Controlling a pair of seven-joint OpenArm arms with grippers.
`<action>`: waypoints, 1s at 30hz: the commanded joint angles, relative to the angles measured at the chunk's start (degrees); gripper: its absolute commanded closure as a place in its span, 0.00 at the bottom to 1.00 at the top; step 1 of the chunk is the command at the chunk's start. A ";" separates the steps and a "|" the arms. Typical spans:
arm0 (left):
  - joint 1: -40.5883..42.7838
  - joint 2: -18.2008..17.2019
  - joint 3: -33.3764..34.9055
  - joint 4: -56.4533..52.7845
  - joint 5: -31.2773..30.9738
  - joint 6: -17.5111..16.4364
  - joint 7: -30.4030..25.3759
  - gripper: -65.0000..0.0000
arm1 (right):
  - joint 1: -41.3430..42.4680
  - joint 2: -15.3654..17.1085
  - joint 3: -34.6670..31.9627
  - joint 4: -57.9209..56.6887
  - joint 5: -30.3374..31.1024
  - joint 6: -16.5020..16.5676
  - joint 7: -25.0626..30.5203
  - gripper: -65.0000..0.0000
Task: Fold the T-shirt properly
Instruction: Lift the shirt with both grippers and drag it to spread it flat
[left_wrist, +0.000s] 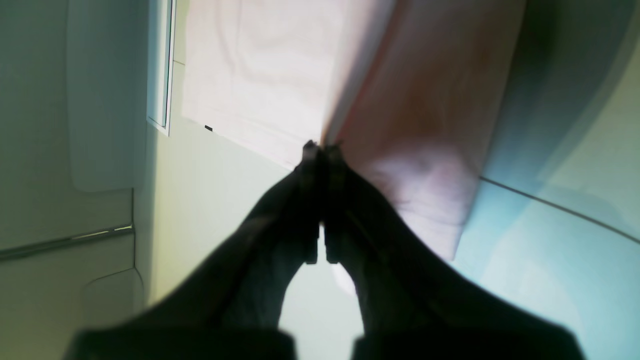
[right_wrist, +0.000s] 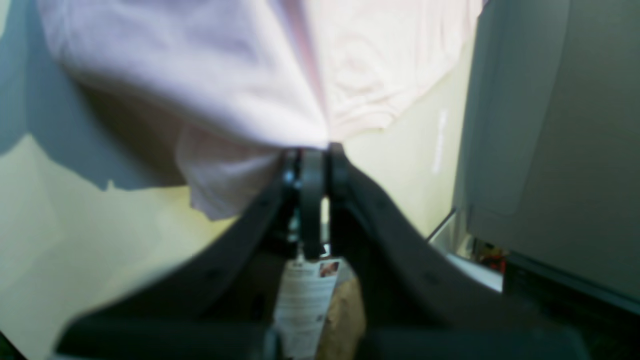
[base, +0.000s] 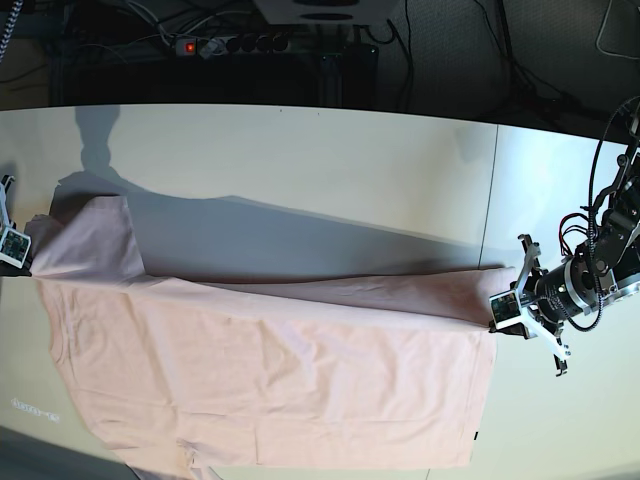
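Across table (base: 300, 150): T-shirt (base: 270, 370) spread flat, far edge lifted btwn both arms. Left gripper (left_wrist: 322, 146) & right gripper (right_wrist: 314, 150) both clamped tight on cloth. Risk: uneven pull, edge slips or fold lands crooked. Base view gives whole layout; wrist cams only the pinch.
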 joint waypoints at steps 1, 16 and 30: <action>-1.38 -1.14 -0.81 0.44 0.35 0.20 -0.15 1.00 | 0.79 1.95 0.87 -0.44 -0.39 4.11 0.09 1.00; -1.38 -1.16 -0.81 0.44 0.31 0.20 -0.15 1.00 | 23.41 -1.27 -20.00 -8.61 -2.95 1.88 1.31 1.00; -2.73 -1.09 -0.81 -3.19 3.63 0.20 -5.75 1.00 | 70.42 -19.82 -65.90 -31.17 -4.22 2.10 0.24 1.00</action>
